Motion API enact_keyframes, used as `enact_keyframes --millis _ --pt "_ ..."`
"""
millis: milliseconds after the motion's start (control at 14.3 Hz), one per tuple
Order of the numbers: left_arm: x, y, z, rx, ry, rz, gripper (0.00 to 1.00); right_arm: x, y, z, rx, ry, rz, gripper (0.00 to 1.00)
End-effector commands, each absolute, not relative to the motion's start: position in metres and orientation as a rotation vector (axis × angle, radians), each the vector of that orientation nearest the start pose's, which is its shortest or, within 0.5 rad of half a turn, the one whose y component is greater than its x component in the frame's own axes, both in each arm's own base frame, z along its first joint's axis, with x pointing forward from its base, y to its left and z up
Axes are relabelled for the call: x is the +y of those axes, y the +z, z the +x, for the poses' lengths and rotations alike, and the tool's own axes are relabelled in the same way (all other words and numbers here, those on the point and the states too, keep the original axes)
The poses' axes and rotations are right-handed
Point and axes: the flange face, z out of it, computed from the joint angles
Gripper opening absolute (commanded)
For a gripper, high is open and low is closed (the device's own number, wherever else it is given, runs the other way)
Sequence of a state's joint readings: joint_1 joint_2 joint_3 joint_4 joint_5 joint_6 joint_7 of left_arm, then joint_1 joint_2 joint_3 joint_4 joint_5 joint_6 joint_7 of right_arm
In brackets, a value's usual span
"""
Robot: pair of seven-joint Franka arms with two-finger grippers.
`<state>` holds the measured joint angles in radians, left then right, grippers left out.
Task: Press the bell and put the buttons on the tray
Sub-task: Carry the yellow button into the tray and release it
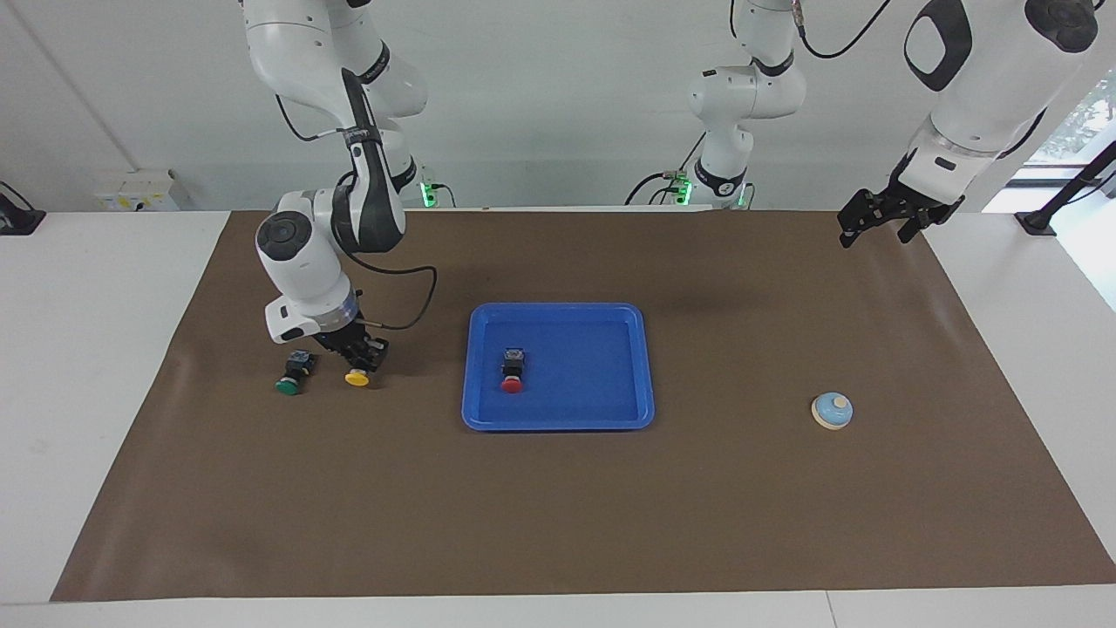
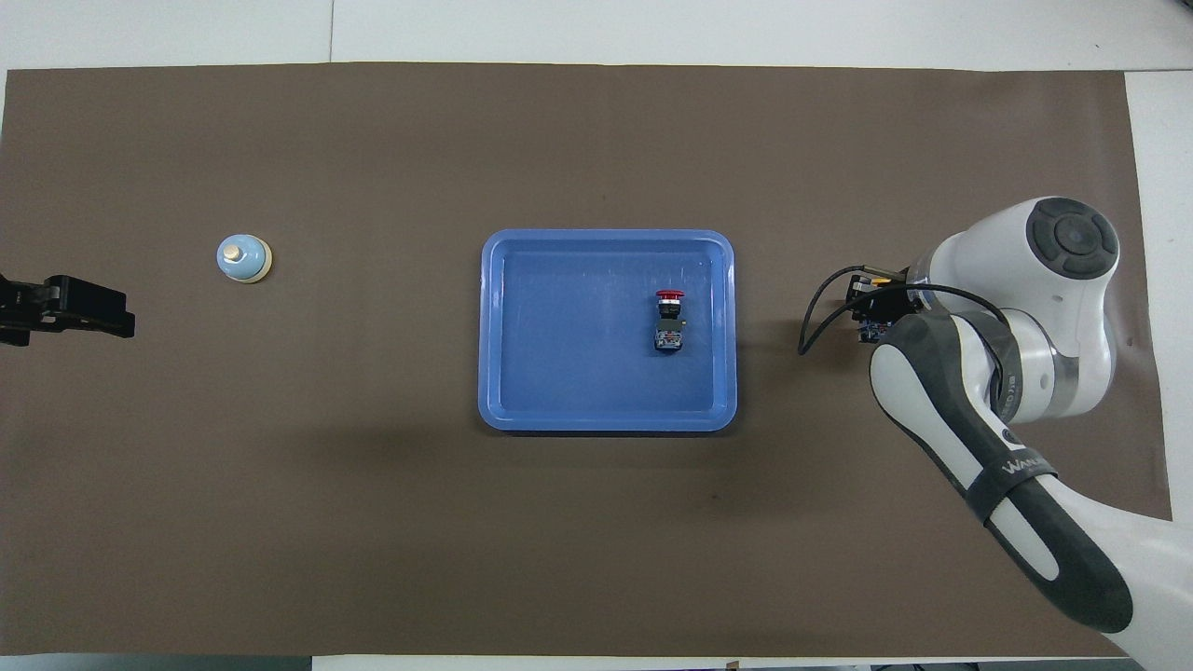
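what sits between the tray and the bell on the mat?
Nothing: between the tray and the bell there is only bare brown mat. The facing and overhead views both show it.

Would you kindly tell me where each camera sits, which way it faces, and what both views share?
Facing view: high across the table, facing the robots; both arms show, right gripper down at the yellow button beside the green button, left gripper waiting raised.
Overhead view: above the robots' end, looking steeply down; right arm's wrist and left gripper show.
Shared: tray holding the red button, bell, brown mat.
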<state>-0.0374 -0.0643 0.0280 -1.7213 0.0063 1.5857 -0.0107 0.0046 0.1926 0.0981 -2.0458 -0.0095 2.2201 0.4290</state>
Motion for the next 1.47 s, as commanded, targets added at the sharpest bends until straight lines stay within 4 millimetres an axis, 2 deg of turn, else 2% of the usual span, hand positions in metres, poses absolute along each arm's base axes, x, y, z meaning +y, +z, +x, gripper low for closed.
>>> enact_keyframes --millis 0,280,490,630,770,910,980,1120,1330,1400 --pt "-0.002 0.594 0.532 0.012 0.089 -3.15 1.0 0.114 0.381 0.593 0.457 0.029 -3.098 0.0" --pt "-0.002 0.594 0.532 0.012 0.089 -3.15 1.0 0.194 0.397 0.59 0.436 -0.018 -3.073 0.0" --pt "-0.002 0.594 0.532 0.012 0.089 -3.15 1.0 0.272 0.397 0.583 0.489 -0.025 -3.048 0.0" --pt "-0.002 0.594 0.532 0.012 0.089 -3.15 1.0 0.321 0.385 0.581 0.522 -0.025 -3.029 0.0" --pt "-0.002 0.594 0.532 0.012 0.089 -3.15 1.0 0.351 0.365 0.574 0.498 -0.045 -3.015 0.0" --pt "-0.002 0.594 0.532 0.012 0.089 -3.15 1.0 0.373 0.335 0.564 0.457 -0.038 -3.026 0.0" --pt "-0.003 0.594 0.532 0.014 0.089 -3.15 1.0 0.376 0.32 0.562 0.449 -0.046 -3.022 0.0" --pt "-0.002 0.594 0.532 0.012 0.089 -3.15 1.0 0.366 0.296 0.552 0.437 -0.06 -3.026 0.0" --pt "-0.002 0.594 0.532 0.012 0.089 -3.15 1.0 0.36 0.287 0.548 0.458 -0.053 -3.027 0.0" --pt "-0.002 0.594 0.532 0.012 0.089 -3.15 1.0 0.359 0.287 0.548 0.467 -0.051 -3.024 0.48"
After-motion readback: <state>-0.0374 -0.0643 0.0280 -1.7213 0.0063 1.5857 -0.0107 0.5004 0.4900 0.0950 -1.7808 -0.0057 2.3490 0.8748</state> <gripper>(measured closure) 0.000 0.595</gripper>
